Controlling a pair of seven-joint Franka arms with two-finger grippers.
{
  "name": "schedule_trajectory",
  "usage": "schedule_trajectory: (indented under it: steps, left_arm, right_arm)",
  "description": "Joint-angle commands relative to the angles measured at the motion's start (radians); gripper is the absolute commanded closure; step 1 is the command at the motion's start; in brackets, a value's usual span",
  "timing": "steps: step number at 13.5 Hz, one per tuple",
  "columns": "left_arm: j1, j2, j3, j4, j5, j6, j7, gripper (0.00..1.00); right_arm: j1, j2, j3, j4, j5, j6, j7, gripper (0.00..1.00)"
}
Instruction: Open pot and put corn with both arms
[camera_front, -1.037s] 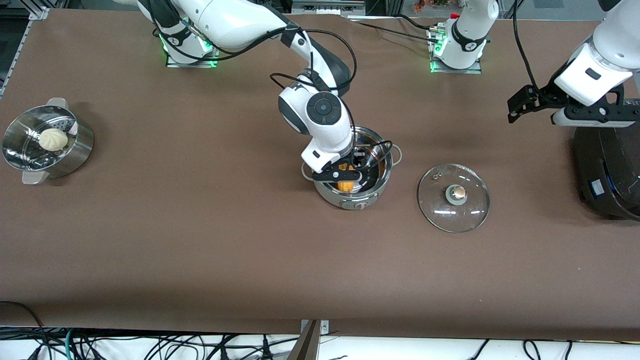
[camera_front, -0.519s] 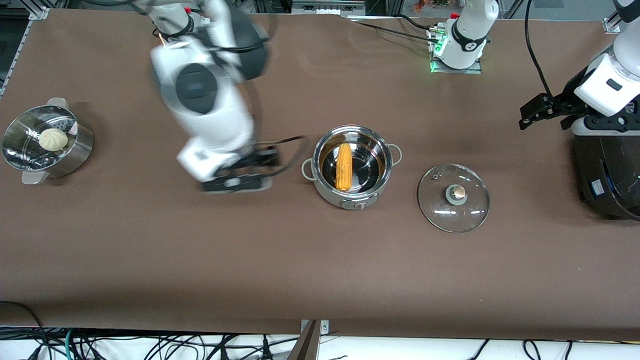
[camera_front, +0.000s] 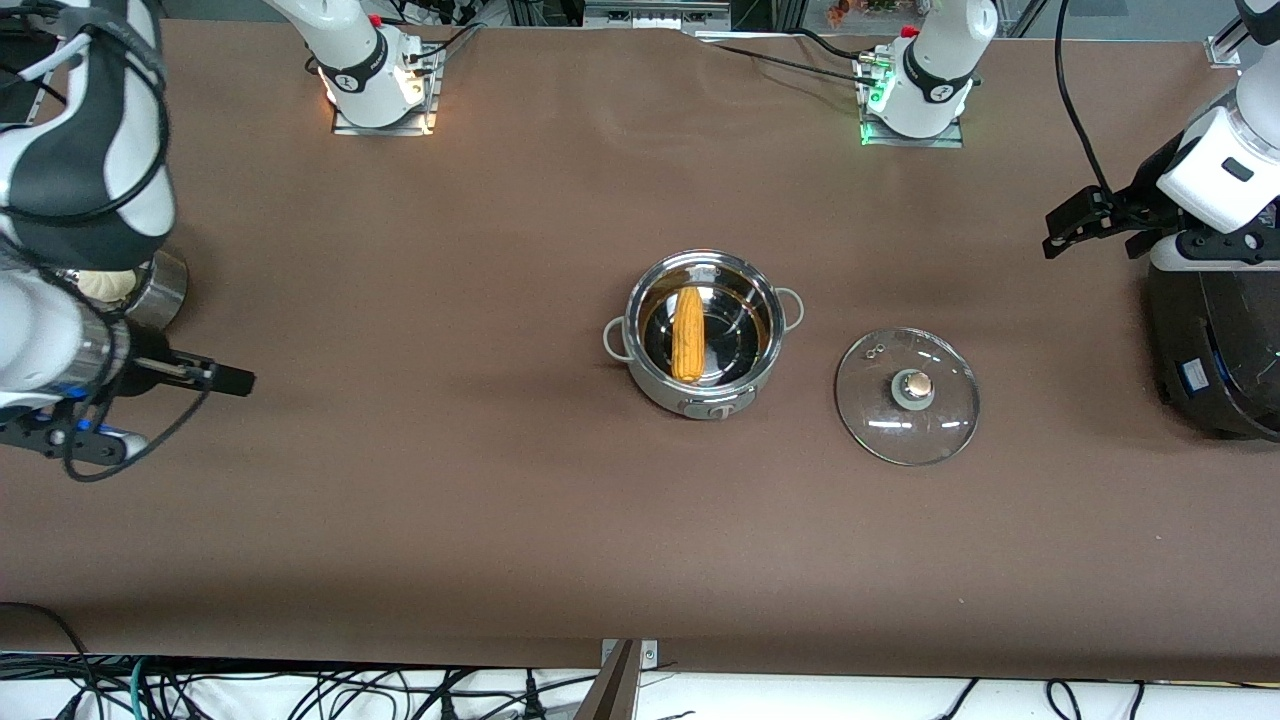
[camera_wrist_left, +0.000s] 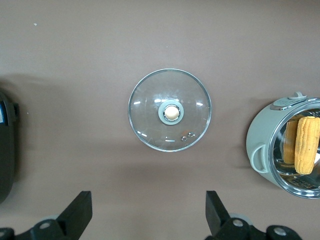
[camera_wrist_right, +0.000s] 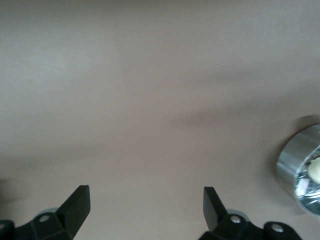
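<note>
The steel pot stands open mid-table with the corn lying inside it. Its glass lid lies flat on the table beside it, toward the left arm's end. The left wrist view shows the lid, the pot and the corn. My left gripper is open and empty, held high by the black cooker. My right gripper is open and empty, high over the right arm's end of the table.
A steel steamer pot with a white bun is mostly hidden under the right arm; it also shows in the right wrist view. A large black cooker stands at the left arm's end.
My right gripper let go of the corn in the pot, rose and swung away to the right arm's end of the table. The left arm shifted slightly.
</note>
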Motion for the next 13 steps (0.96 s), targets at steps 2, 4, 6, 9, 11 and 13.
schedule_trajectory:
  steps: [2, 4, 6, 9, 11, 13]
  left_arm:
    - [-0.007, 0.013, 0.008, 0.032, -0.013, -0.026, 0.018, 0.00]
    - [-0.006, 0.013, 0.010, 0.032, -0.013, -0.026, 0.018, 0.00]
    - [-0.006, 0.013, 0.010, 0.032, -0.013, -0.026, 0.018, 0.00]
    - [-0.012, 0.015, 0.008, 0.043, -0.013, -0.028, 0.018, 0.00]
    - [-0.013, 0.015, 0.008, 0.045, -0.013, -0.035, 0.018, 0.00]
    - [-0.013, 0.015, 0.008, 0.045, -0.013, -0.038, 0.016, 0.00]
  right_arm:
    - [-0.071, -0.328, 0.010, -0.459, 0.008, 0.300, -0.098, 0.00]
    - [-0.115, -0.418, 0.056, -0.510, 0.000, 0.297, -0.170, 0.00]
    - [-0.183, -0.462, 0.143, -0.516, -0.017, 0.253, -0.170, 0.00]
    - [-0.178, -0.424, 0.148, -0.491, -0.043, 0.213, -0.165, 0.00]
    - [-0.177, -0.395, 0.148, -0.449, -0.043, 0.193, -0.165, 0.00]
    - [-0.178, -0.393, 0.147, -0.449, -0.044, 0.193, -0.165, 0.00]
